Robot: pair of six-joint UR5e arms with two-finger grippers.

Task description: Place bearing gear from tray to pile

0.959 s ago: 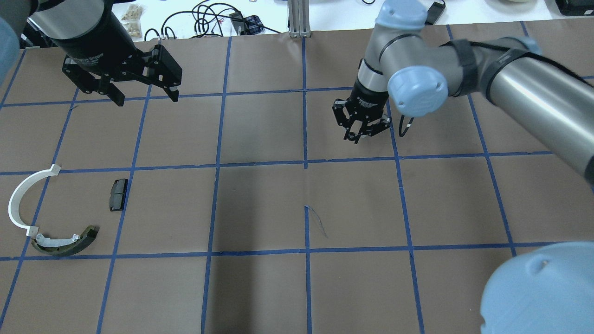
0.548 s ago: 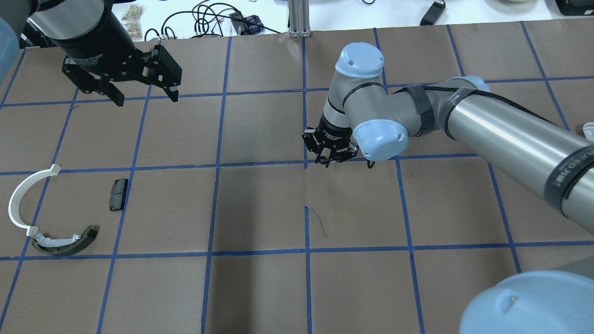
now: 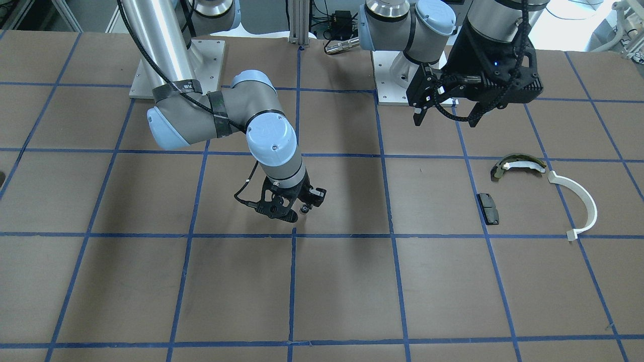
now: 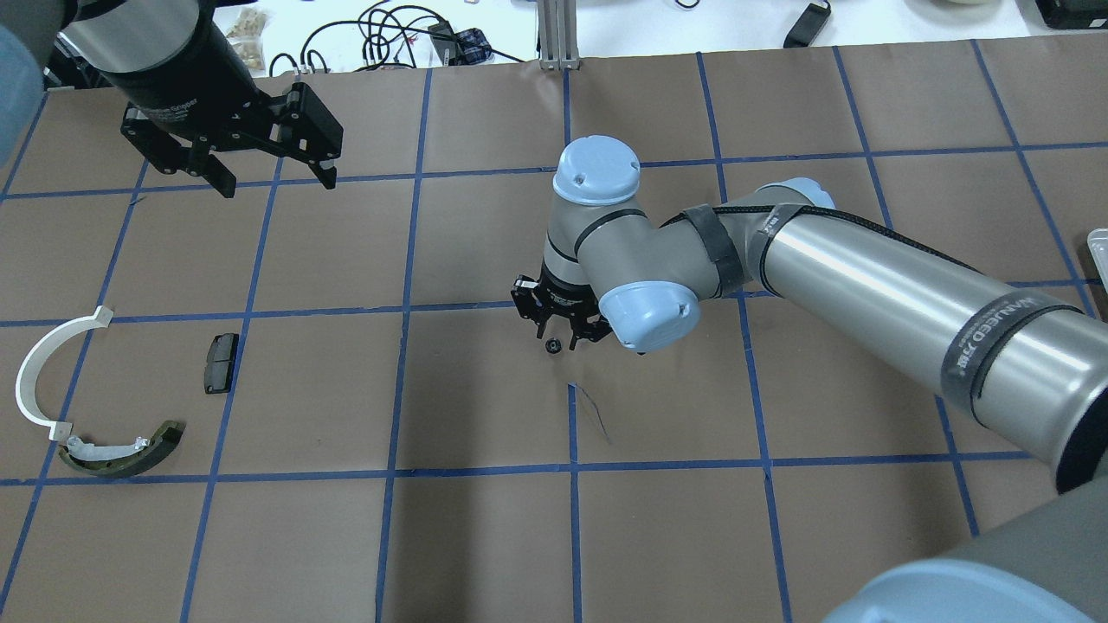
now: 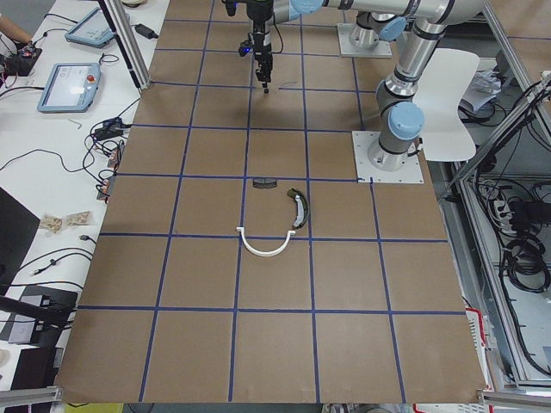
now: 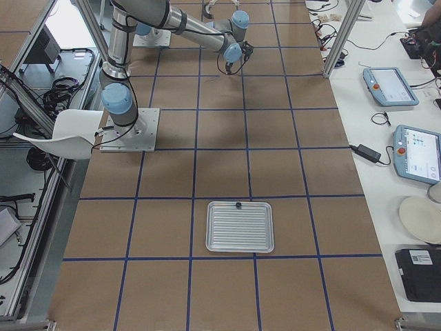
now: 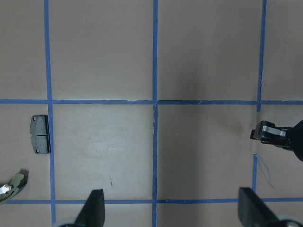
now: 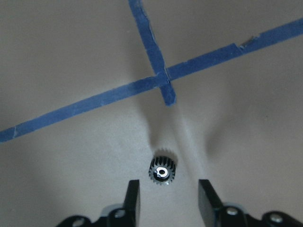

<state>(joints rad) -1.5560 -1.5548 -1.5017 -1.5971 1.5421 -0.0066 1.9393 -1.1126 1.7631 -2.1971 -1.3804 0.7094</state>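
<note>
The bearing gear (image 8: 162,172), small, black and toothed, lies on the brown paper near a blue tape cross at the table's middle; it also shows in the overhead view (image 4: 551,346) and the front view (image 3: 303,207). My right gripper (image 8: 168,194) hovers just over it (image 4: 558,333), open, its fingers wider apart than the gear and not touching it. The pile lies far to the left: a white arc (image 4: 30,363), an olive shoe (image 4: 130,454) and a black pad (image 4: 221,363). My left gripper (image 4: 277,184) is open and empty, high above the table's far left.
A ribbed metal tray (image 6: 241,227) lies at the table's right end, with a small dark part at its far rim. Blue tape lines grid the brown paper. Cables and a metal post (image 4: 558,35) stand beyond the far edge.
My right arm has swung left and nearer, from the far right squares to the table's middle. The gear now shows on the paper below its fingertips. The left arm has barely moved.
</note>
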